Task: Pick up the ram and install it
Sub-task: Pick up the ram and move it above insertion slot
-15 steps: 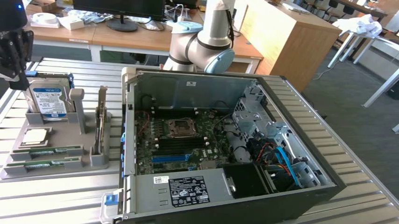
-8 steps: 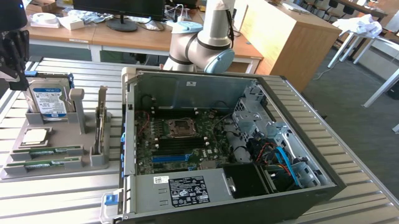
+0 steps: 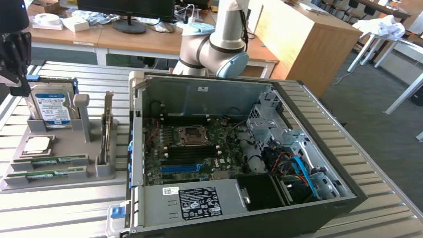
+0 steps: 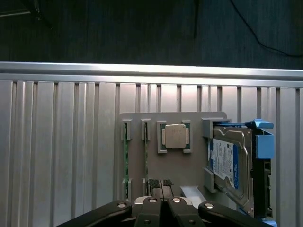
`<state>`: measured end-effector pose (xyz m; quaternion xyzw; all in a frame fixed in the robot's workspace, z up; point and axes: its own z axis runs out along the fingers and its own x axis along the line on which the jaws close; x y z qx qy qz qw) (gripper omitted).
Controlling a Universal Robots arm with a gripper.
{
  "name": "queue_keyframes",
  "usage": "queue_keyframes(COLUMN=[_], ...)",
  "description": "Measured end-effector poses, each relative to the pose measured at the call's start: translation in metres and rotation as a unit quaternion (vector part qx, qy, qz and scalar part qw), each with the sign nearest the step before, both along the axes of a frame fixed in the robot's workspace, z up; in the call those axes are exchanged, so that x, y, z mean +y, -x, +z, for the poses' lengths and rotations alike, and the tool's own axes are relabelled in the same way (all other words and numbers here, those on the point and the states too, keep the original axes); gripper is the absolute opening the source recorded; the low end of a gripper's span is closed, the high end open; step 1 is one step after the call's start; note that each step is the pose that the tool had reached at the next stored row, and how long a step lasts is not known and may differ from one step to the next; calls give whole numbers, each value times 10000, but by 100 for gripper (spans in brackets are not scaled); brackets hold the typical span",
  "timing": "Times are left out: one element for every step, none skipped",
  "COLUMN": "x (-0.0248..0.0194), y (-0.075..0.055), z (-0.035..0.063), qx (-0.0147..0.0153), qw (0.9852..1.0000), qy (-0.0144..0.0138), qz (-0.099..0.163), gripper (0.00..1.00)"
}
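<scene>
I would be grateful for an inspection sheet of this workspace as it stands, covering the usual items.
Surface: slatted metal table carrying a grey holder and an open computer case.
Job's things: ram stick and second ram stick lie in the holder's slots, untouched; motherboard exposed in the case.
Clutter: hard drive, processor chip and upright card in the holder.
Grippers: gripper shut, holding nothing, above the holder.
Cables: blue cable inside the case; black cable on the floor.
Surroundings: desk with a monitor, wooden cabinet.
</scene>
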<state>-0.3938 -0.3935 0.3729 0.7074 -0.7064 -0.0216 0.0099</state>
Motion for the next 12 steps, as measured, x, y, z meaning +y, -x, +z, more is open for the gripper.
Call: queue_keyframes(x=[-1,-2,-1,-1,-2,-3,-5,-7,-9,-10,-11,-12], y=[-6,-13,-22,-32,-43,-55,-72,-88,-103,-116,-129,-141], z=[0,-1,-1,-2,-2,-3,-3,-4,-4,-5,-5,-5], qx=[0,0,0,0,0,0,0,0,1,0,0,0], qw=[10000,10000,10000,10000,10000,10000,10000,10000,10000,10000,10000,10000], qy=[0,0,0,0,0,0,0,0,0,0,0,0], qz=[0,2,3,4,5,5,5,6,6,6,6,7], gripper=[10,10,10,10,10,10,10,10,10,10,10,10])
